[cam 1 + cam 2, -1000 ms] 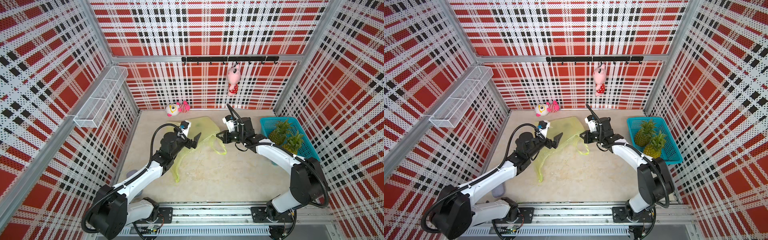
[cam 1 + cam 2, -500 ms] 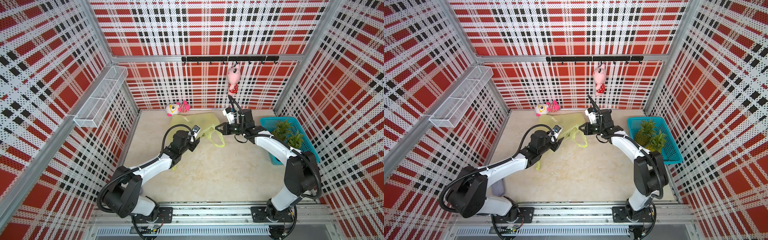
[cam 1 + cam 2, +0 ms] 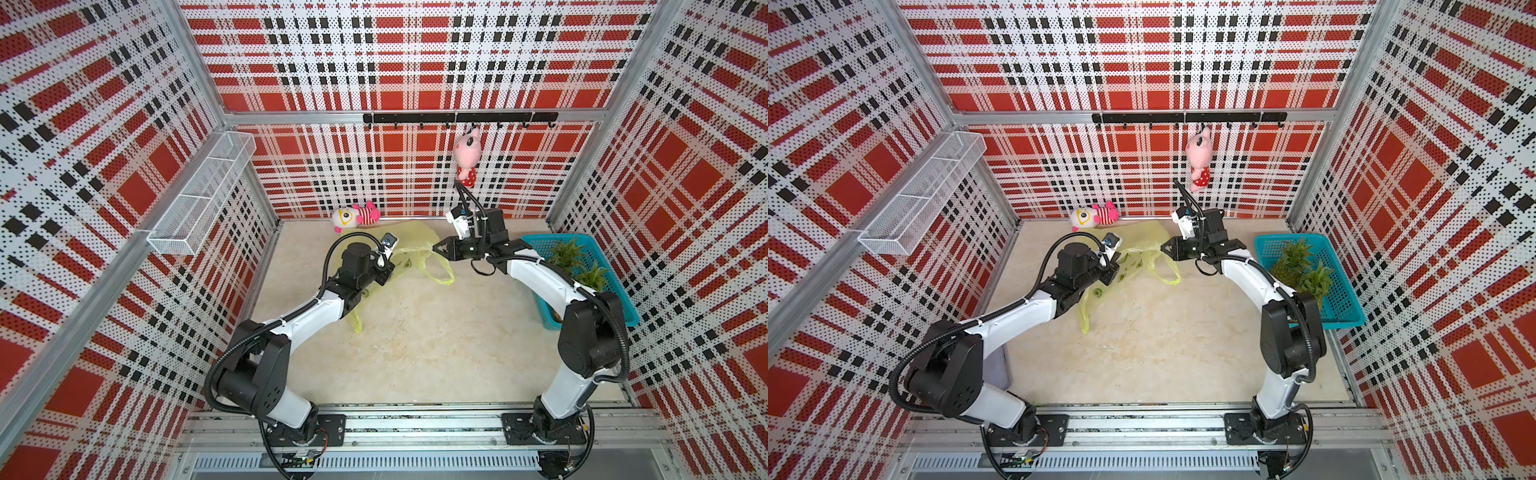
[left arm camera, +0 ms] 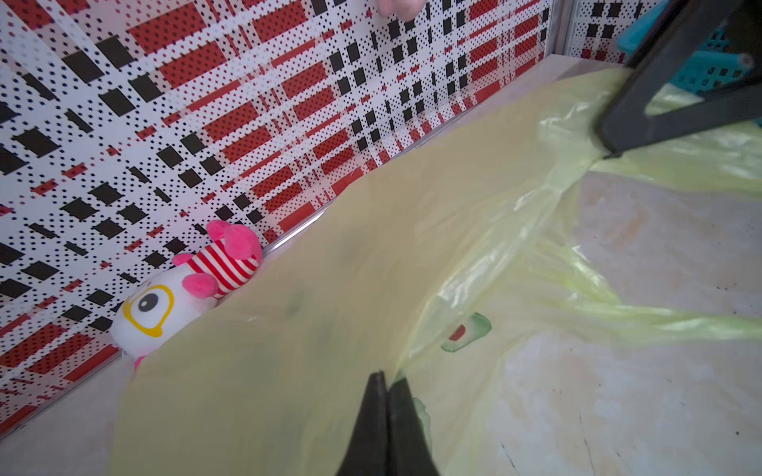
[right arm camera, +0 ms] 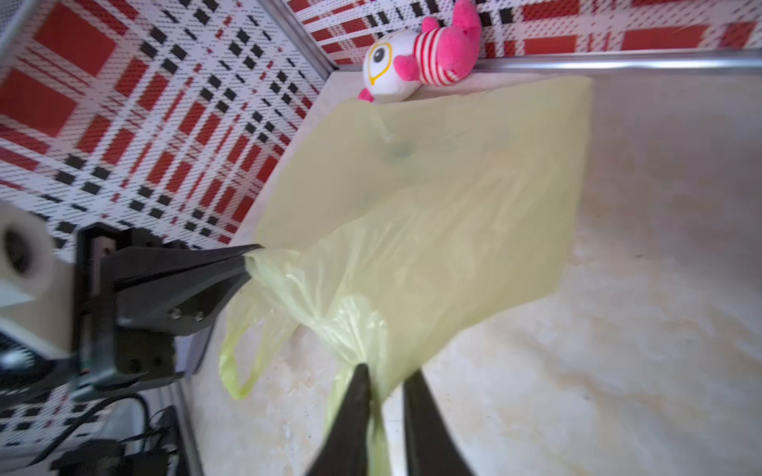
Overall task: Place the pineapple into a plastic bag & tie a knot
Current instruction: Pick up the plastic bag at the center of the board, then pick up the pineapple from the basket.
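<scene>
Near the back wall [image 3: 415, 166] | your left claw [image 4: 387, 377] pinches the plastic bag [image 4: 330, 288] rim, likely to hold its mouth up | your right claw [image 5: 389, 371] stands spread, bag film loose between.

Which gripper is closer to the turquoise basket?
Right. The right gripper is at the plastic bag's handle, nearer the basket; the left gripper pinches the bag on its far side.

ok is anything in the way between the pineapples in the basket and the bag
Only the right arm: its forearm and right gripper lie across the gap between the turquoise basket holding the pineapples and the plastic bag. No other object shows on the table between them.
</scene>
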{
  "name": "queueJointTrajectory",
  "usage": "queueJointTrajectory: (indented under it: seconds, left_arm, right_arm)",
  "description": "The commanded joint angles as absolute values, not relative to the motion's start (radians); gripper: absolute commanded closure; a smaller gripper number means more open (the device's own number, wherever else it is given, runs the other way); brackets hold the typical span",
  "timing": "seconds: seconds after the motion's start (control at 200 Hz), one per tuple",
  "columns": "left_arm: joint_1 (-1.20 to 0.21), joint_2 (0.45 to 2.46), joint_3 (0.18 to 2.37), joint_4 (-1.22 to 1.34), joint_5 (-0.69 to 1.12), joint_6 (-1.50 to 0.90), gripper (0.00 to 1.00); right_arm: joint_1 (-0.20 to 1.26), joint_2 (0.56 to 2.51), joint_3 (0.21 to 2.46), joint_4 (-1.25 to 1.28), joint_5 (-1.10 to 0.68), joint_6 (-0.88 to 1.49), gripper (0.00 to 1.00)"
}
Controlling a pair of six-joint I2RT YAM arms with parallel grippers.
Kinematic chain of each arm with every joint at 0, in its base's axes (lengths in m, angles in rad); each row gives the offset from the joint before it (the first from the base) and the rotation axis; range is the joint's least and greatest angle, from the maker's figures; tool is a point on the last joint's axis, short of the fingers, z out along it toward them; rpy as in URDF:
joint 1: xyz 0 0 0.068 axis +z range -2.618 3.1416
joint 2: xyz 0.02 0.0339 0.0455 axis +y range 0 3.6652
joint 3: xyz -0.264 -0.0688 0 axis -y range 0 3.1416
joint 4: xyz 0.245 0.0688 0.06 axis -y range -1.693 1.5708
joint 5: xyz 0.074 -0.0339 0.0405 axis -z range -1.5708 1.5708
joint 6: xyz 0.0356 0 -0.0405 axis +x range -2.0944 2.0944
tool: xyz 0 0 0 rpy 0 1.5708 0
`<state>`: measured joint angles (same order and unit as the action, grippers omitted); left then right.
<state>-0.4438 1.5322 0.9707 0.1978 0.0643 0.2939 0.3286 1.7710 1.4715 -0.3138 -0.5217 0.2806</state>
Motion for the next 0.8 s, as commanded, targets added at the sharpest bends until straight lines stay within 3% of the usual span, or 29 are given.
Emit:
queueJointTrajectory:
  seconds: [0.0,0.06,0.115,0.401,0.596,0.797]
  left_arm:
    - [-0.443,1.546,1.063,0.144,0.014,0.193,1.0]
    - [-0.445,1.552,1.108,0.111,0.005,0.151,1.0]
    - [-0.453,1.56,1.135,0.086,-0.015,0.141,1.0]
    - [-0.479,1.617,1.247,-0.005,-0.093,0.132,1.0]
    - [-0.489,1.663,1.313,-0.041,-0.095,0.089,1.0]
    - [-0.489,1.699,1.353,-0.078,-0.075,0.085,1.0]
  right_arm:
    - [0.316,1.751,1.548,-0.39,-0.296,0.209,0.25]
    - [0.298,1.706,1.54,-0.381,-0.205,0.216,0.13]
    - [0.269,1.655,1.521,-0.373,-0.146,0.24,0.08]
    - [0.048,1.426,1.432,-0.55,0.162,0.339,0.08]
    - [-0.123,1.318,1.339,-0.649,0.254,0.394,0.09]
    - [-0.207,1.26,1.295,-0.739,0.417,0.421,0.09]
